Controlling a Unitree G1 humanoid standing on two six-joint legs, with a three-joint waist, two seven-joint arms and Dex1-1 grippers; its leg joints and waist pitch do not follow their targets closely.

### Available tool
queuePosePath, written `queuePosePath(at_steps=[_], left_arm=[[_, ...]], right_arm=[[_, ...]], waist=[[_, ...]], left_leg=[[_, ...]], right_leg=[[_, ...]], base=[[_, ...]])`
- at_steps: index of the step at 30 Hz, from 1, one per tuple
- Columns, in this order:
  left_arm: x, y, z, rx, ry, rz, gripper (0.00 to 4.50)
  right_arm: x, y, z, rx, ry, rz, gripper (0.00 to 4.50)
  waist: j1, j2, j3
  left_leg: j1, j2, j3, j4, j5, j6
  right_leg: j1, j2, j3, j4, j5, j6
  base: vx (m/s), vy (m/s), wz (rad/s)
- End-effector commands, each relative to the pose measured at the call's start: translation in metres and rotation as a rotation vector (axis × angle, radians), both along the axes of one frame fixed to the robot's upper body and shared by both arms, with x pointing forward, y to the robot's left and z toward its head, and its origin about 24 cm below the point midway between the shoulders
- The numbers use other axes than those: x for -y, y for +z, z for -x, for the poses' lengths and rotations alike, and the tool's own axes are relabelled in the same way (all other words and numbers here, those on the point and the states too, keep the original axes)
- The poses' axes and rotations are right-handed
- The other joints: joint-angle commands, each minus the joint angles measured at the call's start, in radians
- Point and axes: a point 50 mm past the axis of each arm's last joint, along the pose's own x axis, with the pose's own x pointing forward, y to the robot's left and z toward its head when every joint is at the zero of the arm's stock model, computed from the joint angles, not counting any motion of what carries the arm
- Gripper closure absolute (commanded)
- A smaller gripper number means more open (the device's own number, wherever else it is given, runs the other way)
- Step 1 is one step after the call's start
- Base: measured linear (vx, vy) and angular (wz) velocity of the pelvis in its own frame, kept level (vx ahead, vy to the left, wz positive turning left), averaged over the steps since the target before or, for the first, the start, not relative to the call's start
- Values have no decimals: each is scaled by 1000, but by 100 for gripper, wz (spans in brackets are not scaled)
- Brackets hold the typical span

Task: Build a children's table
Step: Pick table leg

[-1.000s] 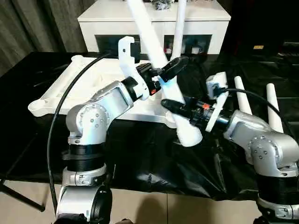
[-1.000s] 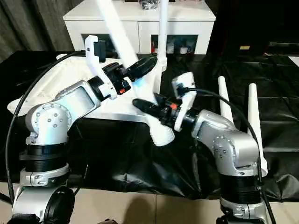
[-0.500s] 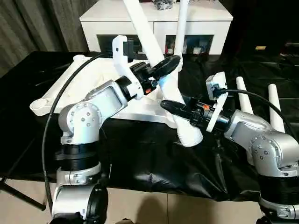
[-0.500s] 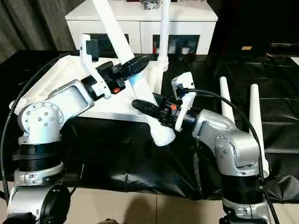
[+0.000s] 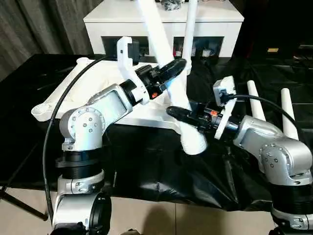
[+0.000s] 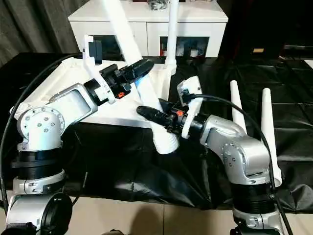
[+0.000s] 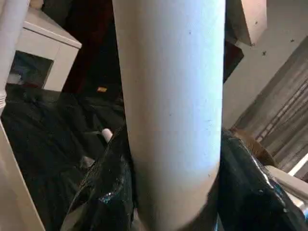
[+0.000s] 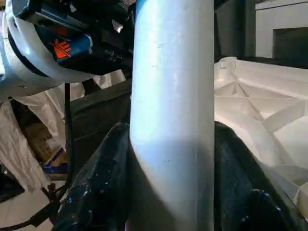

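Observation:
The white table top (image 5: 98,73) lies upside down on the black cloth, ribbed underside up. One white leg (image 5: 190,29) stands upright in its far right corner. A second long leg (image 5: 161,44) is held tilted over the near right corner, thick end (image 5: 193,142) down. My left gripper (image 5: 175,73) is shut on its middle, and my right gripper (image 5: 188,120) is shut on it lower down. In the wrist views, black fingers (image 7: 101,192) clasp either side of this leg (image 7: 168,110). The other wrist view shows the fingers (image 8: 101,183) doing the same on the leg (image 8: 173,120).
Two spare white legs (image 5: 254,98) (image 5: 287,112) lie side by side on the cloth at the right. A white cabinet (image 5: 117,14) with dark glass doors stands behind the table top. A black cable (image 5: 54,132) loops past my left arm.
The held leg has tipped slightly more upright, and its thick end has drawn a little toward the table top's edge. Both grippers keep their hold.

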Motion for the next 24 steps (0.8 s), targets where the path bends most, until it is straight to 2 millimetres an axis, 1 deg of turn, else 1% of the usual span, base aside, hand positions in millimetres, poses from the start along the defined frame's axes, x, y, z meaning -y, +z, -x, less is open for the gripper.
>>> queuePosePath(at_steps=[1, 2, 8, 9, 11, 13, 15, 17, 18, 19, 22, 23, 24], left_arm=[[-1, 7, -1, 35, 0, -16, 264], [-1, 7, -1, 36, 1, -16, 265], [-2, 10, -1, 54, 3, -11, 266], [-2, 10, -1, 70, -4, -19, 266], [-1, 11, 0, 86, -16, -33, 266], [0, 12, 1, 104, -34, -54, 267], [2, 13, 3, 136, -67, -103, 269], [4, 14, 4, 166, -95, -144, 270], [5, 15, 4, 178, -108, -158, 270], [6, 15, 5, 185, -118, -165, 270], [7, 16, 5, 197, -140, -173, 270], [8, 17, 6, 203, -151, -175, 270], [10, 18, 7, 212, -173, -179, 270]], right_arm=[[1, 3, -1, 15, 3, 8, 268], [1, 3, -2, 16, 4, 9, 268], [1, 4, -3, 28, 7, 23, 268], [1, 3, -5, 32, -4, 35, 233], [1, 3, -6, 23, -7, 37, 198], [2, 3, -7, 16, 7, 42, 191], [3, 6, -7, 12, 49, 60, 172], [6, 9, -10, 7, 62, 91, 149], [7, 11, -10, 4, 76, 102, 139], [7, 13, -10, -1, 88, 108, 133], [9, 15, -11, -14, 115, 116, 131], [9, 15, -11, -19, 127, 128, 131], [10, 13, -11, -27, 154, 165, 131]], waist=[[-1, -14, -65], [0, -13, -65], [-1, -17, -65], [-1, -16, -65], [-1, -16, -66], [-2, -14, -65], [-2, -14, -66], [-2, -17, -65], [-2, -16, -66], [-1, -17, -66], [0, -18, -67], [-1, -21, -66], [0, -21, -67]], left_leg=[[23, 97, -46, -64, -97, 51], [23, 97, -46, -64, -96, 52], [23, 98, -45, -64, -89, 55], [23, 97, -45, -64, -88, 57], [23, 96, -45, -62, -85, 57], [24, 97, -44, -64, -89, 56], [25, 97, -45, -64, -90, 55], [25, 97, -44, -62, -83, 56], [25, 96, -44, -62, -76, 60], [25, 97, -44, -61, -71, 61], [24, 95, -42, -59, -69, 64], [22, 96, -41, -59, -65, 67], [23, 95, -41, -57, -67, 69]], right_leg=[[46, -106, 61, -80, -2, -236], [45, -107, 61, -81, -2, -236], [45, -107, 61, -81, -4, -233], [45, -106, 61, -80, -5, -233], [44, -107, 61, -80, -6, -232], [44, -105, 61, -81, -16, -230], [45, -104, 61, -79, -12, -227], [45, -105, 61, -79, -1, -229], [45, -103, 61, -77, 3, -230], [45, -104, 61, -76, 10, -233], [47, -106, 60, -74, 21, -244], [48, -107, 60, -74, 28, -249], [48, -107, 59, -75, 28, -252]], base=[[0, 0, 0], [0, 0, 0], [0, 0, 0], [0, 0, 0], [0, 0, 0], [0, 0, 0], [0, 0, 0], [0, 0, 0], [0, 0, 0], [0, 0, 0], [0, 0, 0], [0, 0, 0], [0, 0, 0]])
